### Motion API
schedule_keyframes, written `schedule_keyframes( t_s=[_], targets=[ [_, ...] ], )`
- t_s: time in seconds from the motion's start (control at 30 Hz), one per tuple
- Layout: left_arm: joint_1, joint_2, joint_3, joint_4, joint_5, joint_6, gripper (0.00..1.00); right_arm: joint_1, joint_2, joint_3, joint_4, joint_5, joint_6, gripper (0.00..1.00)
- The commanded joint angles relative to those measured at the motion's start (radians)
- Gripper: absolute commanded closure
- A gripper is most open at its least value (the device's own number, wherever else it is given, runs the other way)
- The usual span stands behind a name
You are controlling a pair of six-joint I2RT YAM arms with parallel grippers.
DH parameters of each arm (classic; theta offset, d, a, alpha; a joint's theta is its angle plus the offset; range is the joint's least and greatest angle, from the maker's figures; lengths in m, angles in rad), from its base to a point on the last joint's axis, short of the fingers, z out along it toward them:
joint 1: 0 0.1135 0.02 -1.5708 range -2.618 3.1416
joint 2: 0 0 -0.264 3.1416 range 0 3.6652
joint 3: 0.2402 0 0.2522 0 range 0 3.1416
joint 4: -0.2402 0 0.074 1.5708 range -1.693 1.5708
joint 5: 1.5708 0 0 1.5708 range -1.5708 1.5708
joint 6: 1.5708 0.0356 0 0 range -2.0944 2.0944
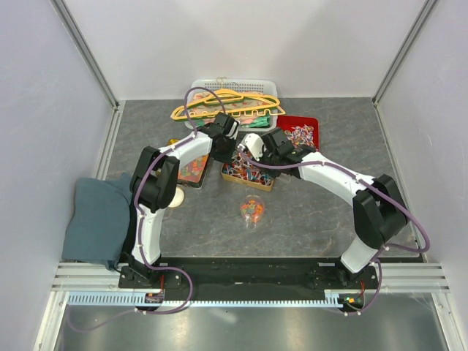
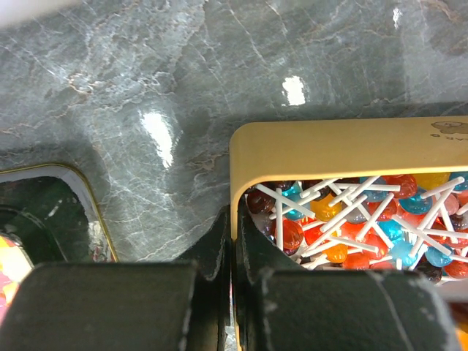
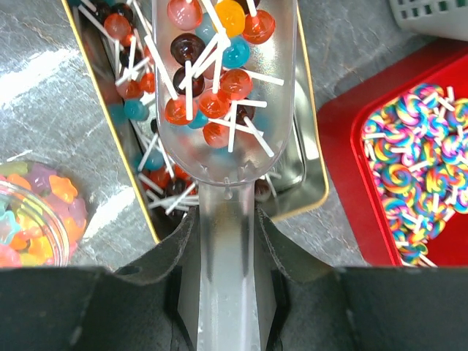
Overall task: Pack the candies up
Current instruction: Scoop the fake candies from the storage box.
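A grey marbled table [image 1: 307, 219] sits between white walls. The right gripper [image 3: 225, 219] is clamped on the handle of a clear scoop [image 3: 227, 256]. The scoop is loaded with round lollipops [image 3: 212, 102] and held above a gold tin [image 2: 351, 146] full of the same. The left gripper [image 2: 232, 234] has its fingers pressed together on the tin's rim at a corner. Just beside the tin, a red tray [image 3: 344, 183] holds swirl lollipops [image 3: 417, 175], and gummies [image 3: 36, 212] fill a clear tub on the tin's other side.
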Motion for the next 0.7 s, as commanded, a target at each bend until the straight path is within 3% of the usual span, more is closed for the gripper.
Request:
schedule_keyframes(
  t_s=[0.0,0.37,0.67],
  targets=[
    [0.019,0.028,0.029,0.05,0.011,-0.032,0.98,-0.006,-0.064,-0.01,-0.019,-0.003,-0.019,1.0],
    [0.036,0.031,0.029,0.052,0.011,-0.032,0.98,-0.014,-0.098,-0.052,-0.059,0.025,-0.039,1.0],
    [0.057,0.071,0.063,0.029,0.019,-0.024,0.98,-0.012,-0.176,-0.021,-0.197,0.014,-0.089,1.0]
  ],
)
